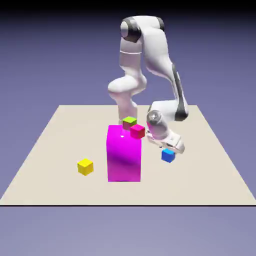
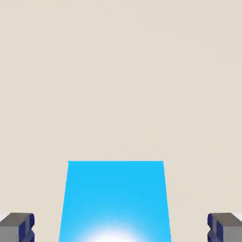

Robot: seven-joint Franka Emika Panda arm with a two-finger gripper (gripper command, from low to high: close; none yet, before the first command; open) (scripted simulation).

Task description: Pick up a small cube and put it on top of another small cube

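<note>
The small bright blue cube (image 1: 168,156) rests on the table to the right of the tall magenta block (image 1: 123,154). My gripper (image 1: 171,149) hangs just above it, low over the table. In the hand view the blue cube (image 2: 116,201) fills the lower middle, between my two grey fingertips (image 2: 17,227), which stand wide apart with a gap to the cube on each side. The gripper (image 2: 121,228) is open and holds nothing.
A yellow cube (image 1: 85,166) lies left of the magenta block. A red cube (image 1: 137,131) and a green cube (image 1: 129,121) sit on top of the block, near the arm. The beige table (image 1: 60,135) ends close in front of the block.
</note>
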